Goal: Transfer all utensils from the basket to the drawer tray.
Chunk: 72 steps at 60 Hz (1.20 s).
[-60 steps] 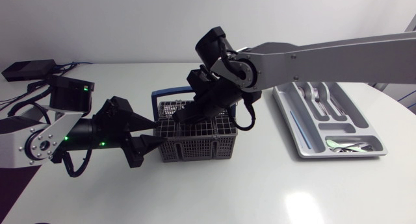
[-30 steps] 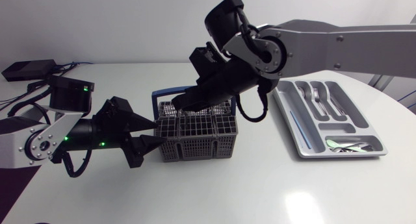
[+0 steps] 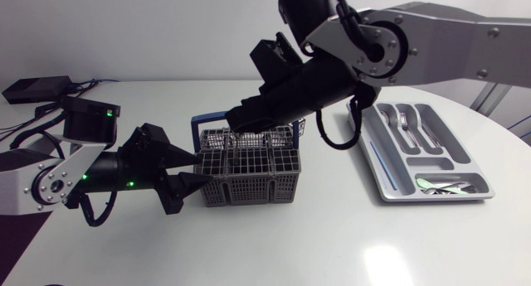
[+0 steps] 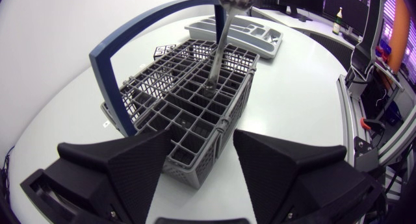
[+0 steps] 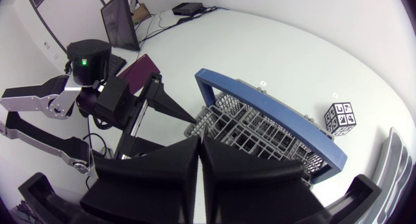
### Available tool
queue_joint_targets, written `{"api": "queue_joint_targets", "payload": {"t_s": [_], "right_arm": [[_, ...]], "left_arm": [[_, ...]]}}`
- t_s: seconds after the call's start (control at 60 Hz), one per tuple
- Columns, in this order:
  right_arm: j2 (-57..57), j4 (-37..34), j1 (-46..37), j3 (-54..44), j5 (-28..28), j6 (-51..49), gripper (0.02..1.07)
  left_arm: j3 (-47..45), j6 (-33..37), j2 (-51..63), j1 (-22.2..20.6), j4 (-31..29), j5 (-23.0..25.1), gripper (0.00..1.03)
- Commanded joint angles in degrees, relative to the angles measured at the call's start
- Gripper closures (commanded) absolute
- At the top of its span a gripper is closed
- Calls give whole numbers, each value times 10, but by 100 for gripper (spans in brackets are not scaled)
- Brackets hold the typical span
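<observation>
While clamping one metal utensil (image 4: 218,49) by its top, right gripper (image 3: 235,120) is hanging over the basket (image 3: 249,186), utensil's tip hanging at its cells (image 4: 188,104). Left gripper (image 3: 197,172), fingers (image 4: 130,165) wide, is straddling the basket's end. One grey lattice basket, blue handle (image 4: 123,42), sitting at the table's (image 3: 332,236) middle; one grey drawer tray (image 3: 371,157) lying by its right edge.

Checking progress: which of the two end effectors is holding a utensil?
The right end effector, shut on a utensil hanging over the basket; the left end effector stands open at the basket's end, holding nothing.
</observation>
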Motion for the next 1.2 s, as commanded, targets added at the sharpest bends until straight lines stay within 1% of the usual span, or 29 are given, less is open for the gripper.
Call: {"api": "queue_joint_targets", "payload": {"t_s": [0.0,0.1,0.183,0.233,0.283,0.333,0.483,0.55,0.617,0.667,0.717,0.767,0.817,0.833,0.883,1.017,1.1,1.15,1.183], "right_arm": [[-27,-13,-9,-1,-6,2,101],[-46,-26,-18,1,-12,0,101],[-71,-49,-36,7,-25,-1,101],[-79,-72,-52,15,-30,-7,101],[-80,-118,-63,30,-31,-27,101],[-84,-149,-80,34,-31,-44,101],[-109,-196,-137,17,-27,-79,101],[-132,-220,-183,2,-26,-100,101],[-151,-244,-228,-14,-21,-125,101],[-159,-258,-251,-26,-6,-140,101],[-174,-265,-281,-49,24,-161,101],[-189,-266,-313,-75,52,-183,101],[-194,-268,-333,-88,64,-198,101],[-198,-268,-357,-104,82,-213,101],[-203,-266,-389,-123,106,-238,101],[-190,-237,-478,-163,149,-293,101],[-176,-187,-516,-192,195,-322,101],[-164,-135,-539,-213,232,-338,101],[-155,-117,-545,-222,246,-347,101]], "left_arm": [[-15,12,8,-1,-5,0,36],[-14,12,5,-2,-9,0,36],[-13,11,-8,-3,-19,0,36],[-11,11,-18,-3,-31,0,36],[-10,11,-29,-2,-42,0,36],[-10,11,-39,-3,-51,0,36],[-5,10,-51,-2,-71,0,36],[-2,9,-52,-2,-79,-1,36],[-1,9,-57,-2,-85,-2,36],[-1,9,-58,-3,-88,-7,36],[-1,8,-62,-4,-93,-10,36],[-2,8,-65,-4,-97,-12,36],[-1,6,-66,-5,-100,-14,36],[-2,5,-67,-6,-101,-15,36],[-3,4,-70,-9,-103,-18,36],[-5,-1,-73,-20,-104,-31,36],[-5,-5,-78,-25,-105,-32,36],[-6,-5,-80,-25,-106,-35,36],[-5,-5,-82,-26,-109,-36,36]]}}
